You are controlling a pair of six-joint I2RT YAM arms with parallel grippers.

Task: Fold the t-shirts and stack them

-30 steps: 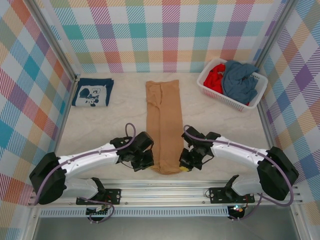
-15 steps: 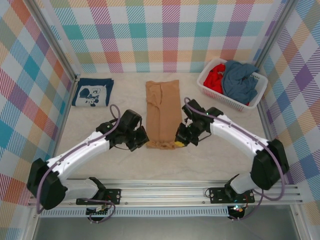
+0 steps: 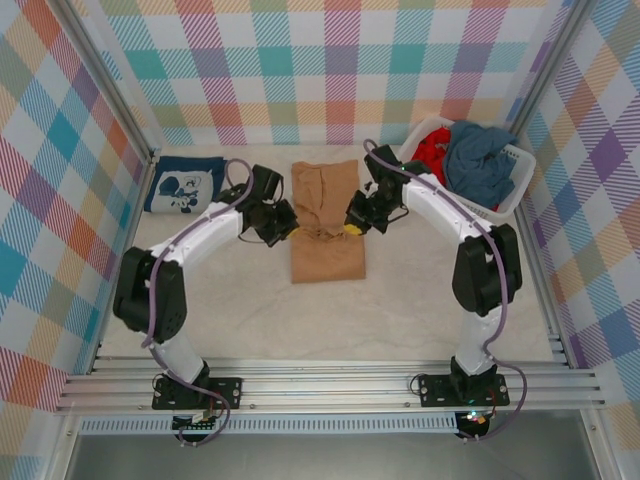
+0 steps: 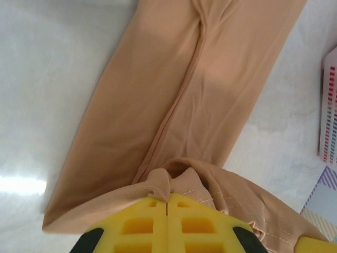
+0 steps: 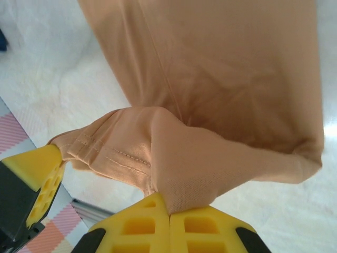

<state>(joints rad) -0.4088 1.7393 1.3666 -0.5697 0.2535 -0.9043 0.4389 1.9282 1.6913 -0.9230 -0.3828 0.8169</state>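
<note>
No words, numbers or brand names are being shown clearly enough to be read. A white picture (image 3: 185, 191) is being shown on the navy t-shirt (image 3: 192, 163), but no letters are being made out in it.

A: How are the arms set?
B: Both reach far forward from their bases, elbows bowed outward and wrists turned in toward each other.
A: And the grippers?
B: The left gripper (image 3: 288, 226) and right gripper (image 3: 352, 226) face each other, each pinched tight on the raised hem of the tan t-shirt (image 3: 327, 255).
</note>
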